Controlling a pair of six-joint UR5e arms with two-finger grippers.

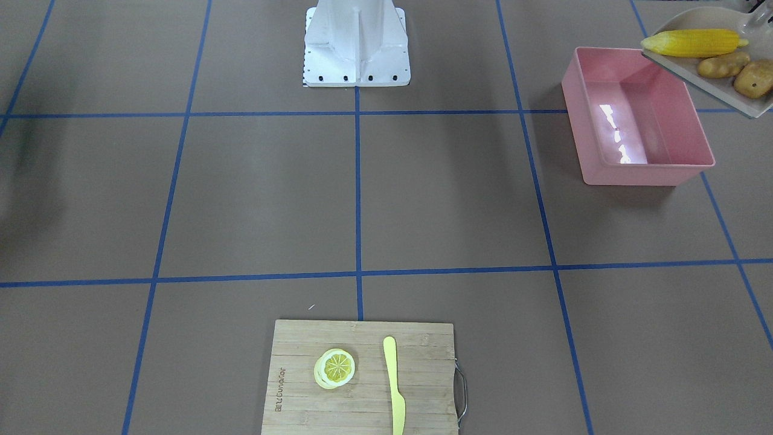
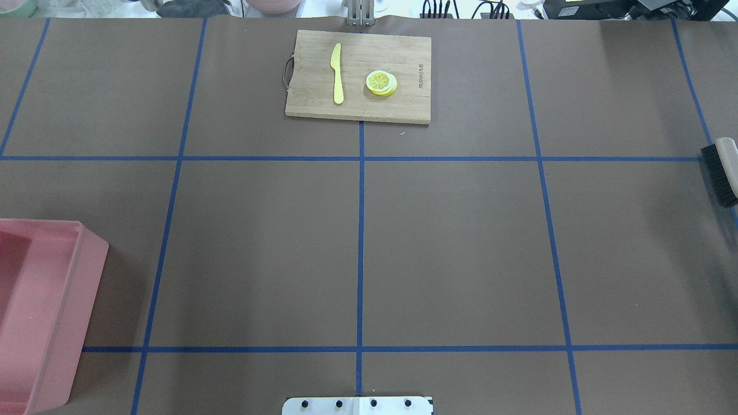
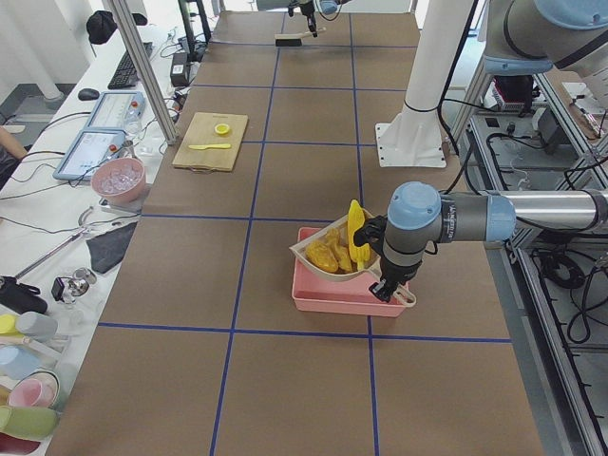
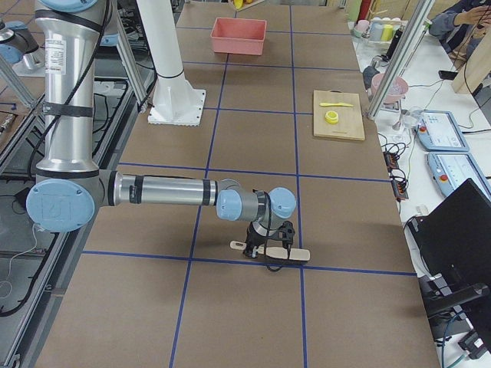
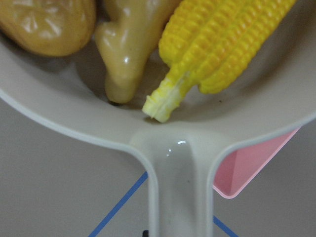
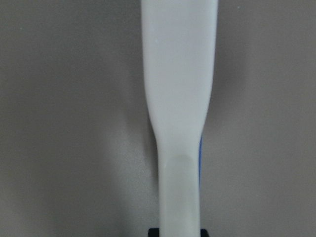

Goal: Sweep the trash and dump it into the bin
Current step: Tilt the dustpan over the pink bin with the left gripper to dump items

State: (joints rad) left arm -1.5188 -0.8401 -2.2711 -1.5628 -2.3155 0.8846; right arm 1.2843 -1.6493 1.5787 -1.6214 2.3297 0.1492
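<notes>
Closest to the left wrist camera, the beige dustpan (image 5: pixel 177 163) fills the view, its handle running down out of the bottom edge. All three pieces of trash lie in the pan, crowded against the back wall by the handle: the yellow corn cob (image 5: pixel 222 49) with its stalk end touching that wall, the knobbly ginger root (image 5: pixel 128 44) beside it, and the brown potato (image 5: pixel 49 24) on the ginger's other side. A corner of the pink bin (image 5: pixel 247 168) shows below the pan. From across the tabletop (image 2: pixel 461 259), the dustpan hangs in the air, tilted, its lip overlapping one corner of the bin's rim. The left hand (image 3: pixel 385 285) is at the handle; its fingers barely show, yet the pan is clear of the tabletop, so it is pinching that handle. The bin stands on the robot's left side. On the right side, well apart, the right hand (image 4: pixel 268 238) sits low over the brush (image 4: pixel 291 254), which lies along the tabletop; its fingers are closed on the brush handle. At the far edge a wooden cutting board (image 2: pixel 398 104) carries a pale yellow knife (image 2: pixel 337 75) and a lemon slice (image 2: pixel 381 82), apart from each other.
</notes>
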